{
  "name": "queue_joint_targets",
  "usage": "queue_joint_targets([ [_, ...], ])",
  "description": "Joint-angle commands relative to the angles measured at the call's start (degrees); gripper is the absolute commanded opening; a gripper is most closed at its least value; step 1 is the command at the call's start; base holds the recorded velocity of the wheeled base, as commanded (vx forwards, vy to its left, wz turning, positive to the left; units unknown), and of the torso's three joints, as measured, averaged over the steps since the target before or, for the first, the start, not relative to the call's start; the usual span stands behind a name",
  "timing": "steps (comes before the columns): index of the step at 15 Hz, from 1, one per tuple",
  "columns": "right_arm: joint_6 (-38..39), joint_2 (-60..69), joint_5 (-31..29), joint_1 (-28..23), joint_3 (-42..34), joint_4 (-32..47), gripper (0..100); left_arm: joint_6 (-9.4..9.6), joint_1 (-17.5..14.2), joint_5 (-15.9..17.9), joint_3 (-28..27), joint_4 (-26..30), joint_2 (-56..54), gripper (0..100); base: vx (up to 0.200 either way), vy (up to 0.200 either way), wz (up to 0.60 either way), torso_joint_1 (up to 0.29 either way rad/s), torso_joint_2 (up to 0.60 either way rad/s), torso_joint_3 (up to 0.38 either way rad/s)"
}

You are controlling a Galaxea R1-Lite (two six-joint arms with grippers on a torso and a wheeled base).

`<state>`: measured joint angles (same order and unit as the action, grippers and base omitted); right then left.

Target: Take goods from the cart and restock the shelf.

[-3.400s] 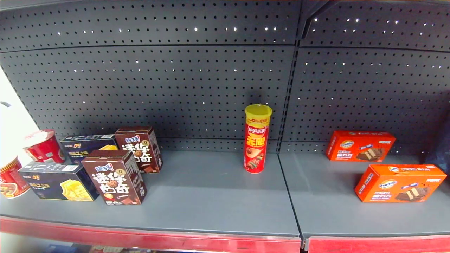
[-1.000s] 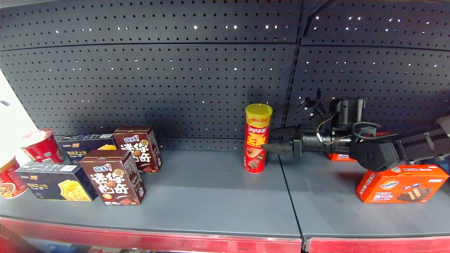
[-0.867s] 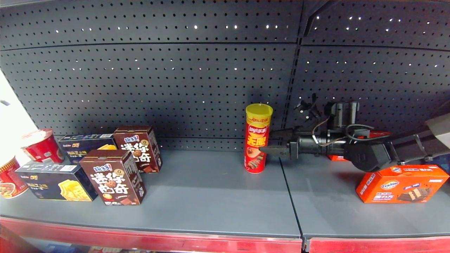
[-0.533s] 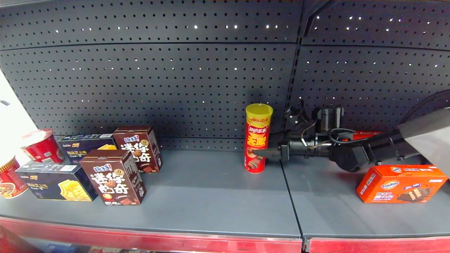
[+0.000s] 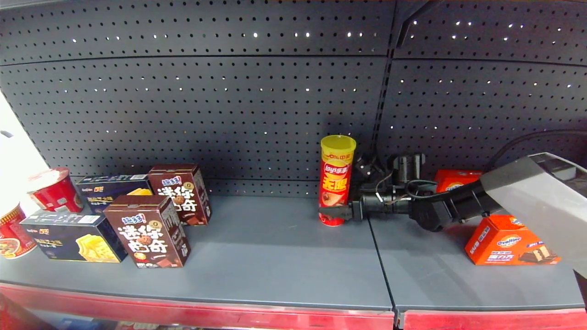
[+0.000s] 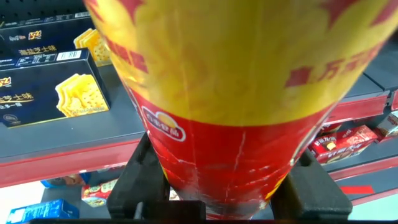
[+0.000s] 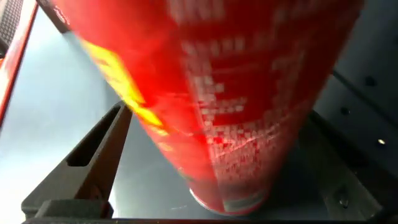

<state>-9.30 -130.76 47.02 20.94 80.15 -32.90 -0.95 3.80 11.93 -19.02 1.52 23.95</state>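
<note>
A red chips can with a yellow lid (image 5: 336, 174) stands upright on the grey shelf (image 5: 284, 256), close to the pegboard back. My right gripper (image 5: 334, 211) comes in from the right at the can's lower part. In the right wrist view the red can (image 7: 224, 81) stands between the right gripper's (image 7: 217, 168) open fingers, with a gap at one finger (image 7: 93, 162). My left gripper (image 6: 227, 186) is shut on a second yellow-and-red chips can (image 6: 236, 74), held in front of a shelf's red edge.
Brown cookie boxes (image 5: 149, 231) (image 5: 181, 192), dark blue boxes (image 5: 75, 238) and red noodle cups (image 5: 57, 190) stand at the shelf's left. Orange boxes (image 5: 509, 240) (image 5: 454, 181) lie at the right, near my right arm. Bare shelf lies between the brown boxes and the can.
My right arm came in from the right, moved left and sank. Its fingers went from beside the can to either side of its lower part. The can has stayed put.
</note>
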Motion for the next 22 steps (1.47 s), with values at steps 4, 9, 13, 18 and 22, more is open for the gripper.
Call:
queue_joint_targets([
  [4, 0.25, -2.13, -0.61, 0.24, 2.38, -0.94, 0, -0.02, -0.02, -0.07, 0.65, 0.32, -0.22, 0, 0.0, 0.0, 0.0, 0.0, 0.0, 0.0],
  [9, -0.01, 6.04, -4.13, 1.73, -3.34, -1.2, 0, -0.1, -0.02, 0.02, 1.44, 0.32, -0.31, 0, 0.0, 0.0, 0.0, 0.0, 0.0, 0.0],
  [13, -0.98, 14.74, -5.89, 2.61, -18.63, -10.34, 0, -0.1, -0.02, -0.16, 3.99, 0.32, -3.12, 0, 0.0, 0.0, 0.0, 0.0, 0.0, 0.0],
  [18, -0.63, 24.5, -5.97, 4.63, -37.53, -18.34, 0, -0.72, -0.02, -0.51, 5.22, 0.32, -5.59, 0, 0.0, 0.0, 0.0, 0.0, 0.0, 0.0],
  [22, -0.54, 25.64, -6.06, 5.25, -44.91, -24.05, 0, -0.81, -0.11, -0.6, 5.22, 0.32, -5.59, 0, 0.0, 0.0, 0.0, 0.0, 0.0, 0.0],
])
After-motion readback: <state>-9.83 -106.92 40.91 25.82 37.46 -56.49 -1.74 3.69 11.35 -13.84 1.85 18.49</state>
